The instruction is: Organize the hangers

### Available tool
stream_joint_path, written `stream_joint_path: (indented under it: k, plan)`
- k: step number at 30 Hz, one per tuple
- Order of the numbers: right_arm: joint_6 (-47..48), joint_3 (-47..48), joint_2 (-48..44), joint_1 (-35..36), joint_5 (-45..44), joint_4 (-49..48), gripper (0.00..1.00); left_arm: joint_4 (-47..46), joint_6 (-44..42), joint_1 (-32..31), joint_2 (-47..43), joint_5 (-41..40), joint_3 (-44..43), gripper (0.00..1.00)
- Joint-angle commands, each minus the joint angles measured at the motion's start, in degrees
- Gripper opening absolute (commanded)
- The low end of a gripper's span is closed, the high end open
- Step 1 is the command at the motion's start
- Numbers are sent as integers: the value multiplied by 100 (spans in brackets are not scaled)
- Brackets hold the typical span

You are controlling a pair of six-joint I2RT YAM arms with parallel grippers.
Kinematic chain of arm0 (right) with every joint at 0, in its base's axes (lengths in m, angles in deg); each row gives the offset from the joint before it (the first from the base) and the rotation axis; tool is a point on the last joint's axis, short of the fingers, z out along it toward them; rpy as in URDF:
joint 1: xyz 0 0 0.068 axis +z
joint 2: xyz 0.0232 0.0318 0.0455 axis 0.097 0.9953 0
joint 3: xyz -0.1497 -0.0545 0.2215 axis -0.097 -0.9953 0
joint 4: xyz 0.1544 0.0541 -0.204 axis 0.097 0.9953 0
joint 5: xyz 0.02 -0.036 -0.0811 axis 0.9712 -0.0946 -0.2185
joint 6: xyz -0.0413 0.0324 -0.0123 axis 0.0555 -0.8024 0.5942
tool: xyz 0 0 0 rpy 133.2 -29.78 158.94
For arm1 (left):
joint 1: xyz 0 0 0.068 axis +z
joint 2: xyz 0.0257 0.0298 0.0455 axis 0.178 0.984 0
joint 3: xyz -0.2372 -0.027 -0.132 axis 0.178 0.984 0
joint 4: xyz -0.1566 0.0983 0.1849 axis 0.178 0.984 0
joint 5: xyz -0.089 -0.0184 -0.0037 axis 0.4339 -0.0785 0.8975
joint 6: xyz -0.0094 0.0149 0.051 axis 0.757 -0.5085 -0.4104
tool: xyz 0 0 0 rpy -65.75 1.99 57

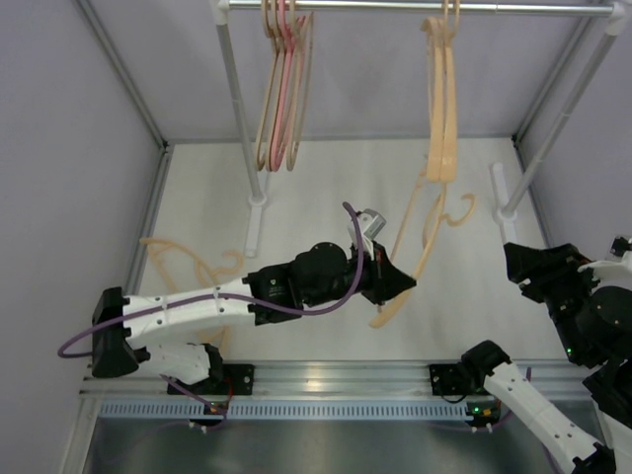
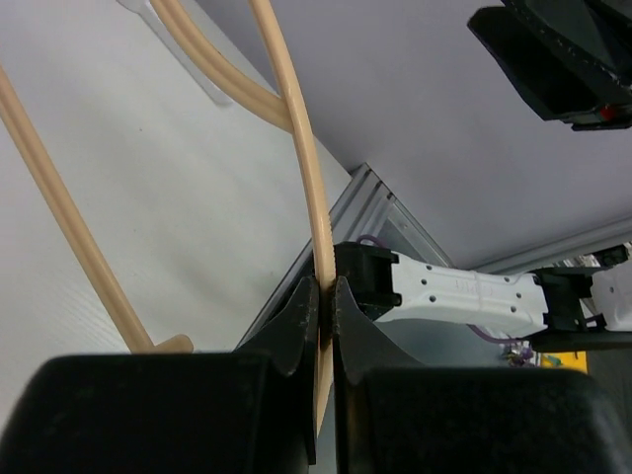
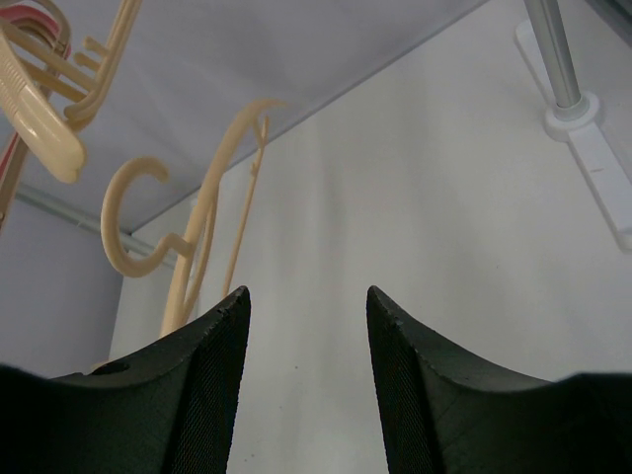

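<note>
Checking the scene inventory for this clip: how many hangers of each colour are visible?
Pink hanger: 1, on the rail
Beige hangers: 3, two on the rail, one on the table
Peach-tan hangers: 3, two on the rail, one in the left gripper
Total: 7, roughly, since they overlap

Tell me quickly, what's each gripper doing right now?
Left gripper: closed on a tan hanger.
Right gripper: open, holding nothing.
</note>
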Motion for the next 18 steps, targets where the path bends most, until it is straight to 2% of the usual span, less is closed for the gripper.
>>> stream_joint_path:
  k: [1, 18]
  plan:
    - [85, 183, 8, 76, -126, 183, 49, -40, 178, 153, -382, -427, 23, 0]
    - [68, 113, 17, 76, -91, 192, 49, 13, 521, 355, -1524, -603, 859, 0]
